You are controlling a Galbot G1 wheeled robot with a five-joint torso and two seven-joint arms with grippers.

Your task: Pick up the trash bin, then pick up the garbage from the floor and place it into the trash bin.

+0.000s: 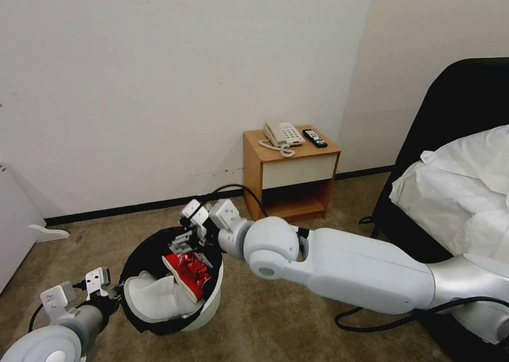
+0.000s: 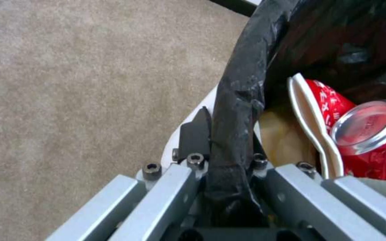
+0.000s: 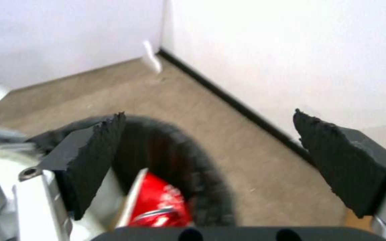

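jaws of left gripper (image 2: 231,157) pinch crinkly-lined round trash bin (image 1: 209,309).

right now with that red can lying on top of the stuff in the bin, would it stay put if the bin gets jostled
Probably not firmly. The red can is a crumpled metal cylinder lying on its side against a flattened red paper container, so it could roll or slide. Still, the trash bin, gripped at its rim by the left gripper, has walls that would likely contain it.

You've open carpet (image 1: 275,325) in front of trash bin (image 1: 209,309); nightstand (image 1: 289,174) and bed (image 1: 456,192) crowd your right, wall (image 1: 159,86) blocks behind.
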